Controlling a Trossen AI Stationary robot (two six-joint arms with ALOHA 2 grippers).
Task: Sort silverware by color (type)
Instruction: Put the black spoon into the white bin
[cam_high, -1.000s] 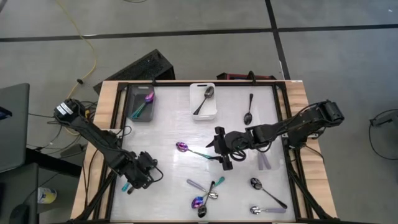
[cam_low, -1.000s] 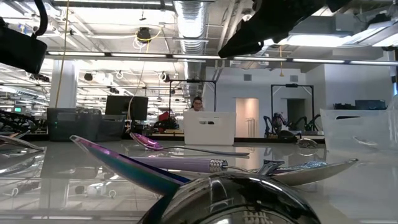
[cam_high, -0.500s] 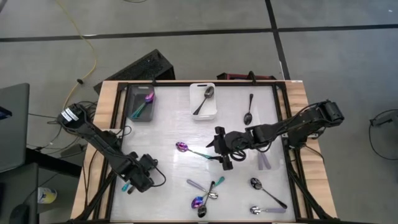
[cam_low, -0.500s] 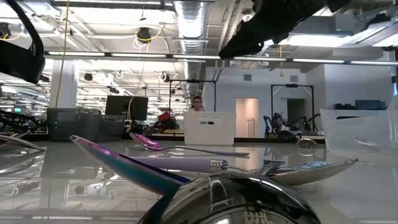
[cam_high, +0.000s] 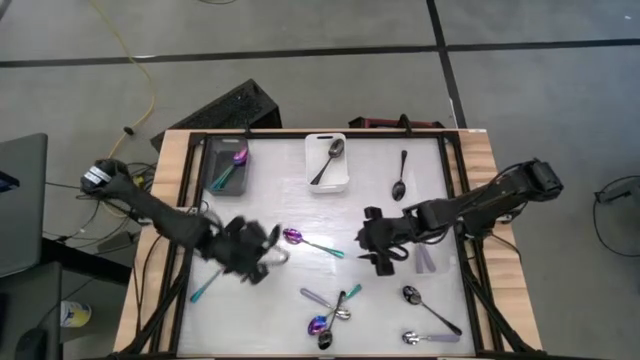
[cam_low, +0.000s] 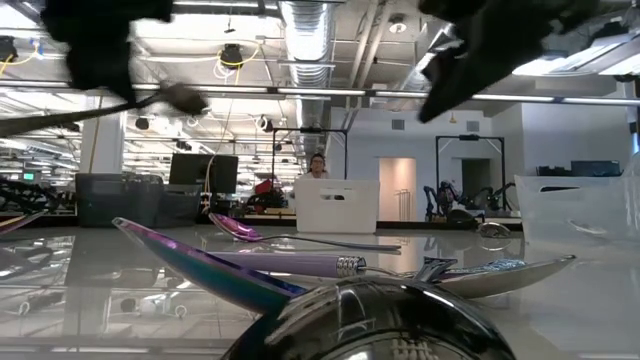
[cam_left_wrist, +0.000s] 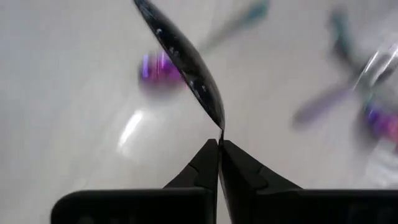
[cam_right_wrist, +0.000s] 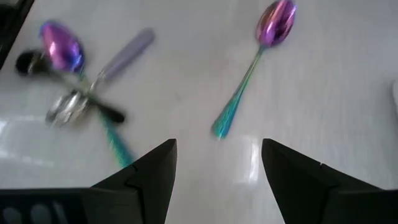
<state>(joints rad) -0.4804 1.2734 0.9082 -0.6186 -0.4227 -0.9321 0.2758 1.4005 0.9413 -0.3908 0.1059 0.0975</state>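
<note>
Left claw (cam_left_wrist: 219, 148) has just snapped shut, and the arm has swung in from the near-left edge of the worktop (cam_high: 270, 205) toward the middle. It's pinching a slim glossy spoon (cam_left_wrist: 183, 59) by the neck, and the low view shows that spoon up in the air. Colour is hard to call through the motion blur: dark in the wrist view, paler from above, so probably black or silver.

A teal-handled piece (cam_high: 204, 288) lies at the edge where the left arm was working.

Right claw (cam_high: 378, 252) has slid slightly to the right, with its fingers spread wide and nothing in them. It hangs just past the teal handle end of the purple spoon (cam_high: 293, 237), which hasn't moved.

So one pick is done and needs carrying to the matching bin. The grey bin (cam_high: 212, 150) holds purple ones and the white bin (cam_high: 312, 140) holds a black one. The neck grip looks thin, so it could slip in transit.

The near-side pile (cam_high: 330, 308) and the others at the near right are unsorted.
</note>
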